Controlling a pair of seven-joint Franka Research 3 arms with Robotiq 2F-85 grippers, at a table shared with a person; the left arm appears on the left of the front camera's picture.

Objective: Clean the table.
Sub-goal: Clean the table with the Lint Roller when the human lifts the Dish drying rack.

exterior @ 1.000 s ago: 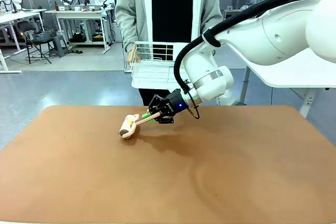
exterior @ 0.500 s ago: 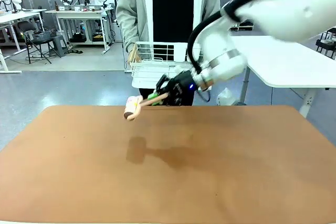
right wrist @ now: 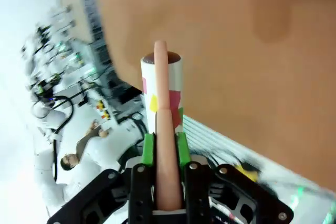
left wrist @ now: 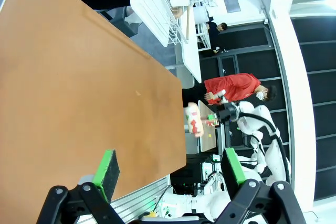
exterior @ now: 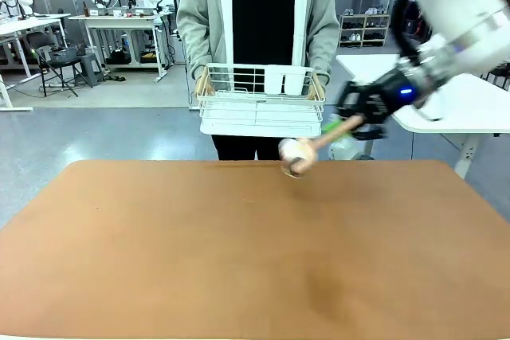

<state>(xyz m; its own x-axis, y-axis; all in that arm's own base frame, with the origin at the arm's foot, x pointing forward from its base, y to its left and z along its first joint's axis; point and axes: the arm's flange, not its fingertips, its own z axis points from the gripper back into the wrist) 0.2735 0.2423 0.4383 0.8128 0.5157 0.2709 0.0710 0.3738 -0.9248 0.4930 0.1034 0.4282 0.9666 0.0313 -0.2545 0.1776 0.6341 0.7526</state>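
**1. Right fingers** (right wrist: pixel 165 148): clenched on the pink handle of a lint roller (exterior: pixel 297 154). A green pad sits on either side of the shaft, and the roller head points away from the wrist. The grip is low on the handle, likely so the head can be pressed and rolled without the fingers meeting the top.

**2. Lint roller head:** white, with pink and yellow patches. In the front view it is at the far edge of the reddish-brown surface (exterior: pixel 239 252), right of middle. It is motion-blurred, so contact with the top cannot be told.

**3. Left fingers** (left wrist: pixel 169 165): released and spread wide, with nothing between them. They are held off to one side, looking along the surface, apparently to stay out of the roller's way.

**4. Reddish-brown surface:** the thing to be cleaned. It spans the foreground between the robot and the person (exterior: pixel 255 5).

**5. White wire rack** (exterior: pixel 259 109): the person holds it level at both ends, just beyond the far edge. It is probably just being kept clear of the table.
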